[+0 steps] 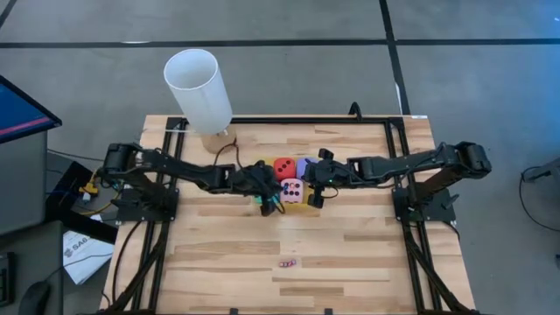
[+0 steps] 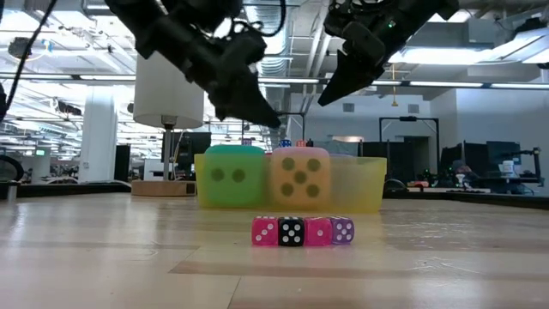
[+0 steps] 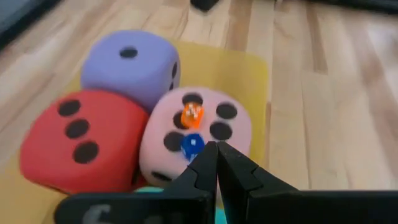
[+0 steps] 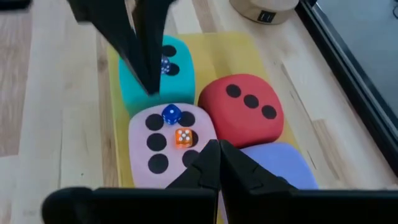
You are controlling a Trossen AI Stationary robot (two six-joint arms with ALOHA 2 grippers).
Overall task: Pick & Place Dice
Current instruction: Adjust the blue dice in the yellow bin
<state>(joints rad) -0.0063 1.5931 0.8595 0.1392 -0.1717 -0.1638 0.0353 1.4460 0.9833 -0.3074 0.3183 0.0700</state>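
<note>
Both grippers closed, empty: left gripper and right gripper hover just above pink die.

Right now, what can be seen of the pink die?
The pink die is a soft, rounded foam-like cube showing six black pips on top. It sits upright in the yellow tray, pressed against the red die, cyan die and purple die. A tiny blue die and a tiny orange die rest on its top.
</note>
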